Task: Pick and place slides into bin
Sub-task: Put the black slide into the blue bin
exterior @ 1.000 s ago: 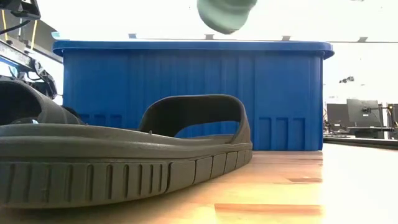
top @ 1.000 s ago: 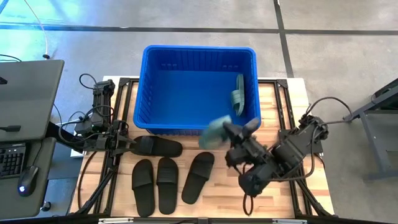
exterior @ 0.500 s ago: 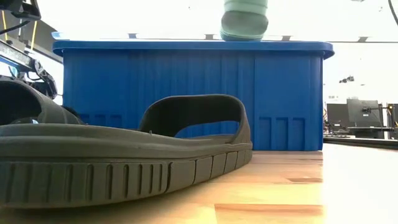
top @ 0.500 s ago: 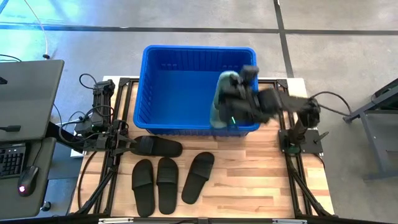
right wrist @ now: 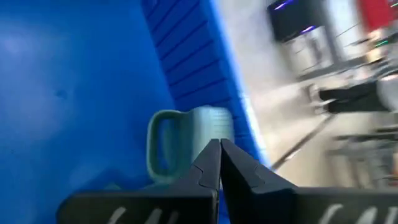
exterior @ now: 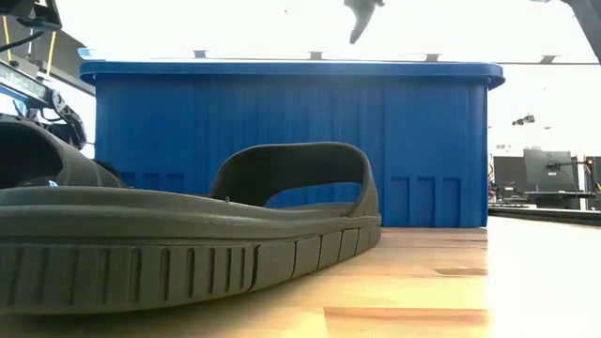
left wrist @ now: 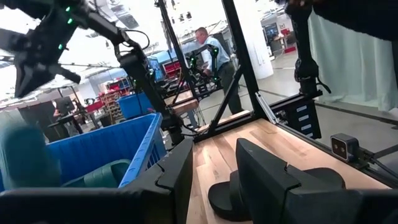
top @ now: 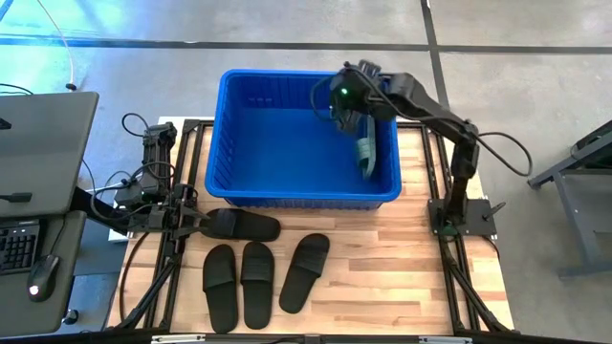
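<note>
High view: the right gripper hangs over the far right part of the blue bin, and the right wrist view shows its jaws pressed together with nothing between them. Just beyond and beneath those jaws a sage green slide stands against the bin's wall; another green slide is falling into the bin. The left gripper waits at the table's left edge, jaws parted, a black slide right ahead of them. Three more black slides lie on the table nearer the front edge.
</note>
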Tool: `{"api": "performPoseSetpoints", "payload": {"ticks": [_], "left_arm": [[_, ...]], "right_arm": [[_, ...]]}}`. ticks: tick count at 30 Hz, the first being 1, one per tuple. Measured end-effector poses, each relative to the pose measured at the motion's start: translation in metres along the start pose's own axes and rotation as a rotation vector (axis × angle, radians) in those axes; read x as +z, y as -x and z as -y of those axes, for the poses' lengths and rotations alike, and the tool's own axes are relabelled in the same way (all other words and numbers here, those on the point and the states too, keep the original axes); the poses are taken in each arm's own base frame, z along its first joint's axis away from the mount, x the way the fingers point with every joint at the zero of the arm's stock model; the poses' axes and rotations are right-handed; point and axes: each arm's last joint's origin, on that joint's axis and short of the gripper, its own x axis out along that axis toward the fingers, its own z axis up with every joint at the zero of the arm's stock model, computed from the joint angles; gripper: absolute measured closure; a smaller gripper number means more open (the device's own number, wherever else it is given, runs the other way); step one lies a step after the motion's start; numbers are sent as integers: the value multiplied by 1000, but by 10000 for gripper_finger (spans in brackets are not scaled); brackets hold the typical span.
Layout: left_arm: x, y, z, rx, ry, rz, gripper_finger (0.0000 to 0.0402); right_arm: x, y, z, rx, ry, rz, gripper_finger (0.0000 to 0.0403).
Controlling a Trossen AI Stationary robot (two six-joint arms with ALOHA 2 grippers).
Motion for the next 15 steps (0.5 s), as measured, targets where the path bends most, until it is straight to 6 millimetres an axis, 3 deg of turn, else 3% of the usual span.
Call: {"api": "performPoseSetpoints", "payload": {"ticks": [15], "left_arm": [[-3,0,3,-12,1,-15,286]], "right_arm": [[1,-78,-8,275,6,-131,403]]}}
